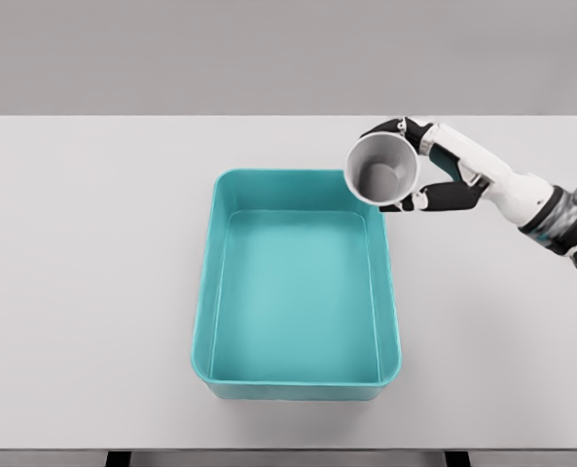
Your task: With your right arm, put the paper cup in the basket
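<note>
A grey paper cup (381,169) is held tipped on its side, its open mouth facing the camera, over the far right corner of the teal basket (213,253). My right hand (416,163) is shut on the cup from the right, with fingers wrapped above and below it. The right arm enters from the picture's right edge. The basket is a rectangular tub standing in the middle of the table, and nothing shows inside it. The left arm is out of view.
The white table (84,292) spreads wide on both sides of the basket. Its front edge runs along the bottom of the picture.
</note>
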Available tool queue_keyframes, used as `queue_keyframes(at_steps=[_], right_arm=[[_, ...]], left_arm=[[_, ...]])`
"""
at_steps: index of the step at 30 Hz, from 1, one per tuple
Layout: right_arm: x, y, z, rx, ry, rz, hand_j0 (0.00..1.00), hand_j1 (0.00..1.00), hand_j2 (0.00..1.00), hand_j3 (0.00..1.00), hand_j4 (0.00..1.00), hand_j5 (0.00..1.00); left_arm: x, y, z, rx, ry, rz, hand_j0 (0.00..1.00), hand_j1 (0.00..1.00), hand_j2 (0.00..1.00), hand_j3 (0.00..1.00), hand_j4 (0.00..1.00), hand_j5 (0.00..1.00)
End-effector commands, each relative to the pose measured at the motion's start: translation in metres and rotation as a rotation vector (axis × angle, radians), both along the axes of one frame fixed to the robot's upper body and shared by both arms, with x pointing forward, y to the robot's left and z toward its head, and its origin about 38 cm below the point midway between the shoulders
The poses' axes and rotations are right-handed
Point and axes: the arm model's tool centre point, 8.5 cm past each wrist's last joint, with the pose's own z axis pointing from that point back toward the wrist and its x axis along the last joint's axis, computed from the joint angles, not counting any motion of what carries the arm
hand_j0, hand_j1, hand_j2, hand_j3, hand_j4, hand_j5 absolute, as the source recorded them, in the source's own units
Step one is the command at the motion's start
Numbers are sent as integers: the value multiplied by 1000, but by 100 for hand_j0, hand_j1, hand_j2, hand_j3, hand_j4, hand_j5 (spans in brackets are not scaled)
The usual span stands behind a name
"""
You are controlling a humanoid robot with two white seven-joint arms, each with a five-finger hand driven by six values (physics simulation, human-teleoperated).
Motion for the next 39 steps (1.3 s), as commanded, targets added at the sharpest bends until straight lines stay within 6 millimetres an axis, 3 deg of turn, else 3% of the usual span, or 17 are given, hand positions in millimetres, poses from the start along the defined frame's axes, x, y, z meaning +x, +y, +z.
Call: queue_keyframes(at_steps=[1, 5, 39], right_arm=[[-3, 9, -3, -15, 2, 22, 65, 65, 65, 65, 65, 65], [-7, 16, 2, -39, -31, 40, 65, 65, 65, 65, 65, 65], [-12, 76, -27, -351, -107, 171, 65, 65, 65, 65, 65, 65]], left_arm=[[0, 0, 0, 0, -1, 0, 100, 100, 100, 100, 100, 100], [0, 0, 0, 0, 0, 0, 100, 100, 100, 100, 100, 100], [0, 0, 0, 0, 0, 0, 100, 100, 100, 100, 100, 100]])
